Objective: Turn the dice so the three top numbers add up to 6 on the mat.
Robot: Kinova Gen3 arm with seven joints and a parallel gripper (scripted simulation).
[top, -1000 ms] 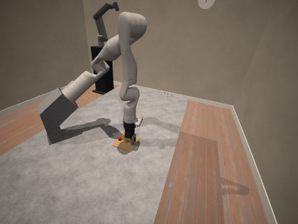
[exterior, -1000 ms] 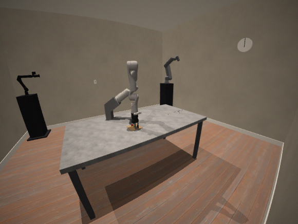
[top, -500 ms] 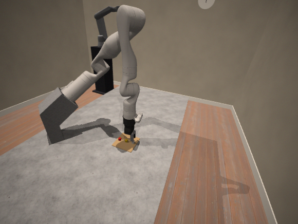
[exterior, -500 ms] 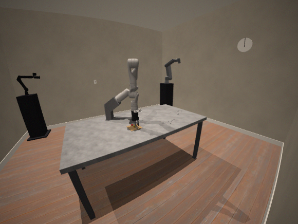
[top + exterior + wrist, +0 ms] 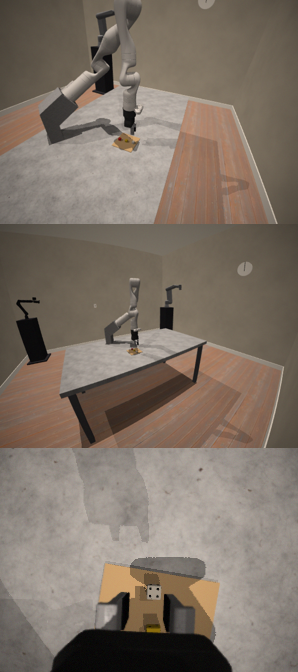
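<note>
A tan mat (image 5: 126, 144) lies flat on the grey table. On it sit a red die (image 5: 119, 138), a yellow die (image 5: 126, 140) and a white die (image 5: 133, 142) in a row. My gripper (image 5: 132, 132) hangs open and empty a little above the mat's far edge, over the white die and apart from it. In the wrist view the white die (image 5: 154, 592) lies flat on the mat (image 5: 161, 600) with four dots up, seen between my open fingers. A corner of the yellow die (image 5: 152, 629) shows at the bottom. The red die is hidden in this view.
The arm's grey base block (image 5: 55, 116) stands on the table to the left of the mat. The table's right edge (image 5: 180, 144) runs beyond the mat, with wooden floor below. Black camera stands (image 5: 166, 317) are off the table.
</note>
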